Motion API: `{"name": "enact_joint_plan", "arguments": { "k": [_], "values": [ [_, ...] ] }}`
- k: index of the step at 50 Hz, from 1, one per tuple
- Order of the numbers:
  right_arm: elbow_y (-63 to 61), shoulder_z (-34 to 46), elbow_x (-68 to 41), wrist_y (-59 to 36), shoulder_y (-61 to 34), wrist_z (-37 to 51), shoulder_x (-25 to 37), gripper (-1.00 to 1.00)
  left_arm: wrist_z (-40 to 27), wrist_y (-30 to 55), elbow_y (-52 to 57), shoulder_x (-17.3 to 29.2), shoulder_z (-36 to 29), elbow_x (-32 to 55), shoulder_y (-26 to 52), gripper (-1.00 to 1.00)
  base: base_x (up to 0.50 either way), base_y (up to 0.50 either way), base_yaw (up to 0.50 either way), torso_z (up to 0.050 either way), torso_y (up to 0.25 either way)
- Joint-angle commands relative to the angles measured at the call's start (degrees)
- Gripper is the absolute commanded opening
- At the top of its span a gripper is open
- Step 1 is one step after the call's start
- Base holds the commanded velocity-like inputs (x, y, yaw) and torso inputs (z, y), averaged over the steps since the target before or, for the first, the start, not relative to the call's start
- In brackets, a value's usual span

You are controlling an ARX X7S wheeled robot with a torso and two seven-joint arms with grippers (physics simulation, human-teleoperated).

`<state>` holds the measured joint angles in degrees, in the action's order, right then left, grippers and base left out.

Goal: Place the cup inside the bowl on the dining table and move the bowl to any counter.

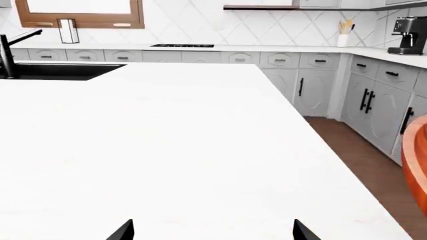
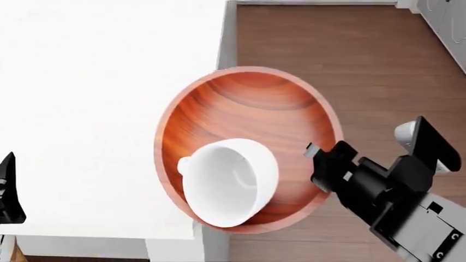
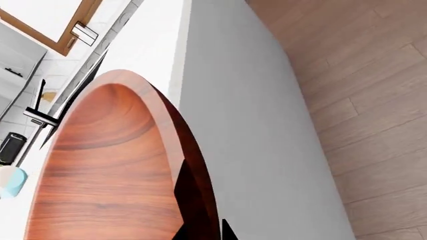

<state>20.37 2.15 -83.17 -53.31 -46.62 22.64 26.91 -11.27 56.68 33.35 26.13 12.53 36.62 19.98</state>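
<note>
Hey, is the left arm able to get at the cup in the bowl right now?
Probably yes: the cup lies open-topped in the bowl, with bare countertop between it and the left tool.

Pretty standard kitchen here. Brown wood plank floor (image 2: 350,38) running alongside the island. Grey-white cabinets (image 1: 373,100) with black handles along the far wall and down one side. White diamond-pattern tiles (image 1: 267,27) behind, wood-framed window (image 1: 80,12) up top. Black cooktop (image 1: 181,45) set in the back run, black sink (image 1: 57,71) with a black faucet (image 1: 8,52), black coffee machine (image 1: 408,35) in the corner next to a utensil holder (image 1: 343,35). Dark shelf (image 1: 280,7) above. Bright, even light all over.
</note>
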Motion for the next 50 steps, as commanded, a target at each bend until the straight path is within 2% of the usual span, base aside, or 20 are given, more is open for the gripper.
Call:
{"name": "enact_joint_plan", "arguments": {
  "k": [1, 37, 50],
  "values": [
    [-1.5, -0.8, -0.3, 1.2, 0.1, -2.4, 0.3, -1.0, -0.2, -0.3, -0.5, -0.3, 0.0, -0.5, 0.2, 1.0, 0.01, -0.5, 0.0, 0.0, 0.0],
    [-2.3, -0.3, 1.1, 3.4, 0.6, -4.4, 0.6, -1.0, -0.5, -0.7, -0.8, 0.0, -0.5, 0.1, 0.7, 1.0, 0.16, -0.5, 0.0, 0.0, 0.001],
    [-3.0, 0.7, 2.6, 4.3, 1.3, -7.3, 0.9, -1.0, -0.8, -1.0, -0.8, 0.0, -0.7, 0.2, 0.5, 1.0, 0.39, -0.39, 0.0, 0.0, 0.002]
  ]
}}
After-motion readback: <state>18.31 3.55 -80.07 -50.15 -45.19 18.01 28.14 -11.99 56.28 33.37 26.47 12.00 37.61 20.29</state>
